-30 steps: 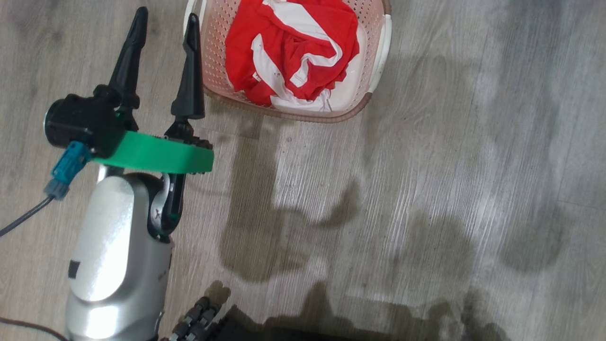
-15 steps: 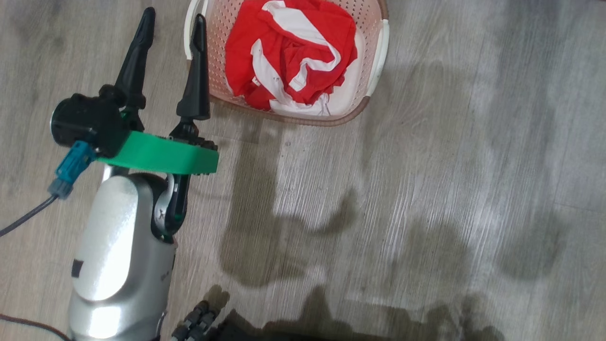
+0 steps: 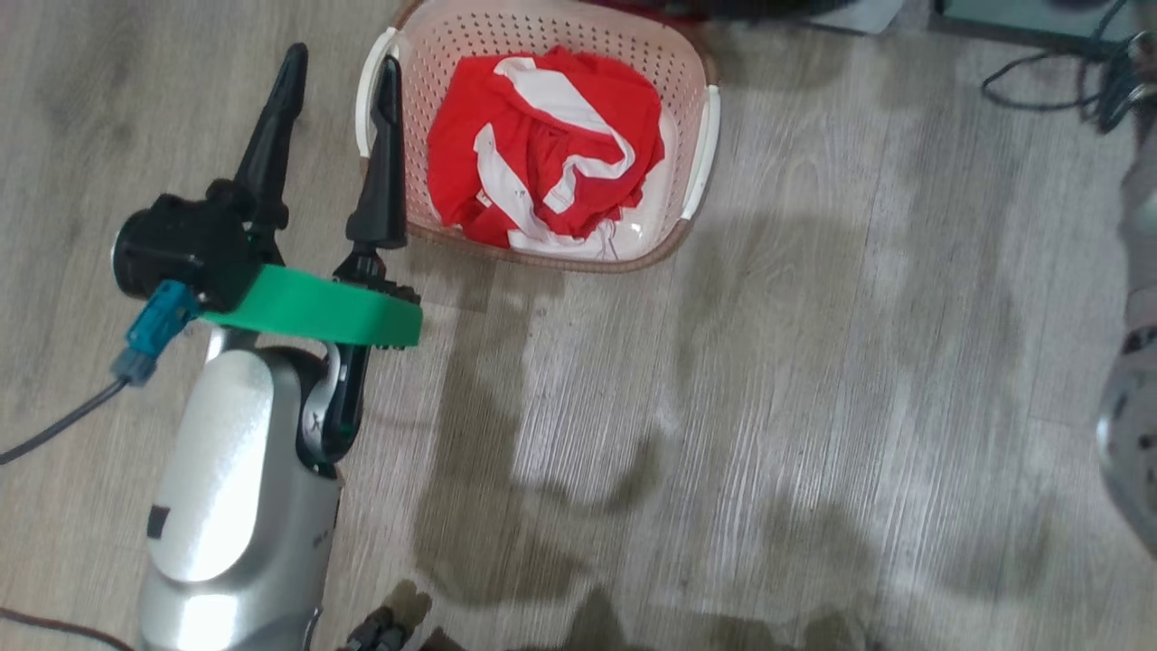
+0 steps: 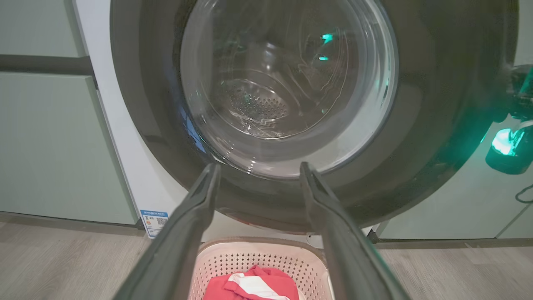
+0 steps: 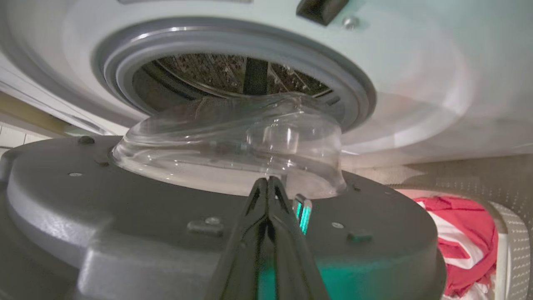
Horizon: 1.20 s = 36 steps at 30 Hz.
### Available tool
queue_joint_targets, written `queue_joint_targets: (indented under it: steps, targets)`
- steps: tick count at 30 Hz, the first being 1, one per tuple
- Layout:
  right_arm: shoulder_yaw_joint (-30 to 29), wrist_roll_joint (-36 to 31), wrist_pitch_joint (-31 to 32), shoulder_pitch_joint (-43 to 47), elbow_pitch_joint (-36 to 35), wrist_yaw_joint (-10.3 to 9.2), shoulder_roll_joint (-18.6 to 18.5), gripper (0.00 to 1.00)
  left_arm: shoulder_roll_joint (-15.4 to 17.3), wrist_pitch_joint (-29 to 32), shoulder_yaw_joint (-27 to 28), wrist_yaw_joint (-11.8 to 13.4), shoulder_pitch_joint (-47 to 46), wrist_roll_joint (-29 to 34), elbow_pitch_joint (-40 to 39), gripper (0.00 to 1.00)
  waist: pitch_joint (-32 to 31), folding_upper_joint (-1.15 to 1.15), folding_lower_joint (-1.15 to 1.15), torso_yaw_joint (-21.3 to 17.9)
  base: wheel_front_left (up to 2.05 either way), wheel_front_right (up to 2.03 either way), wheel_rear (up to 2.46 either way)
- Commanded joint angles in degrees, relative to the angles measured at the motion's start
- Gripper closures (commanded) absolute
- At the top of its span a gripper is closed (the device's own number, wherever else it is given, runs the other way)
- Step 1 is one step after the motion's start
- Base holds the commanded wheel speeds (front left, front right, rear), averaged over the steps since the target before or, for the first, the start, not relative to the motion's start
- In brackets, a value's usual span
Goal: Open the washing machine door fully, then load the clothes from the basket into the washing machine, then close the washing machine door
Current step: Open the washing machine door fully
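Observation:
The basket [image 3: 698, 172] stands on the floor at the top of the head view, holding red and white clothes [image 3: 542, 145]. My left gripper [image 3: 342, 63] is open beside the basket's left handle, with nothing between its fingers. In the left wrist view it [image 4: 259, 166] points at the washing machine door [image 4: 437, 125], whose black rim and glass bowl face it, above the basket [image 4: 258, 258]. My right gripper [image 5: 268, 181] is shut and empty. Its tips sit close to the glass bowl on the door's dark inner face [image 5: 125, 200]. Behind that face the washing machine [image 5: 416, 83] shows its open drum mouth [image 5: 233, 79].
Pale green cabinets [image 4: 46, 146] flank the washer. Dark cables [image 3: 1048, 81] hang from my right arm at the upper right. A pale arm part [image 3: 1130, 434] shows at the head view's right edge. Clothes [image 5: 462, 246] and the basket's rim [image 5: 510, 250] lie low right of the door.
The head camera has shifted, so the basket sits lower in the picture and the cables and a pale arm part have come into view. Both grippers keep their state.

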Motion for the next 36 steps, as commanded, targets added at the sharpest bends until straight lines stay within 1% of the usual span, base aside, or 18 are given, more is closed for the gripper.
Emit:
queue_joint_targets:
  steps: [1, 7, 12, 21, 23, 26, 31, 36]
  targets:
    - [0.59, 0.58, 1.53, 0.58, -3.00, 0.05, 2.45, 1.00, 1.00, -0.29, 1.60, 0.49, 0.80, 0.28, -1.34, 0.00, -0.85, 0.00, 0.00, 0.11, 0.00, 0.00, 0.00]
    - [0.68, 1.92, 5.50, 6.17, -6.59, 0.05, 3.21, 1.00, 1.00, -0.29, 1.24, 0.77, 1.86, -0.05, -0.56, 0.00, -3.12, 0.00, 0.00, 0.69, 0.00, 0.00, 0.00]
    - [0.75, 2.89, 8.60, 11.75, -10.02, 0.05, 4.00, 1.00, 1.00, -0.29, 1.27, 1.73, 3.39, -0.79, 0.16, 0.00, -5.62, 0.00, 0.00, 1.56, 0.00, 0.00, 0.00]
    - [2.29, 5.13, 13.12, 21.04, -15.17, 0.05, 4.97, 1.00, 1.00, -0.29, 1.58, 3.15, 6.66, -1.83, 0.77, 0.00, -10.37, 0.00, 0.00, 4.50, 0.00, 0.00, 0.00]
    - [3.44, 5.85, 13.84, 22.94, -16.22, 0.05, 5.02, 1.00, 1.00, -0.29, 1.72, 3.31, 7.39, -1.89, 0.96, 0.00, -11.40, 0.00, 0.00, 5.30, 0.00, 0.00, 0.00]
    - [6.21, 8.65, 13.85, 25.70, -17.76, 0.05, 5.05, 1.00, 0.99, -0.29, 1.90, 3.48, 8.45, -1.90, 1.25, 0.00, -12.74, 0.00, 0.00, 6.48, 0.00, 0.00, 0.00]
    - [11.36, 13.43, 12.48, 29.66, -19.54, 0.05, 5.06, 1.00, 0.99, -0.29, 2.01, 3.88, 9.90, -2.12, 1.55, 0.00, -14.51, 0.00, 0.00, 8.46, 0.00, 0.00, 0.00]
    - [15.91, 16.47, 10.47, 32.03, -20.65, 0.05, 5.06, 1.00, 0.99, -0.29, 1.93, 4.19, 10.73, -2.51, 1.73, 0.00, -15.62, 0.00, 0.00, 10.30, 0.00, 0.00, 0.00]
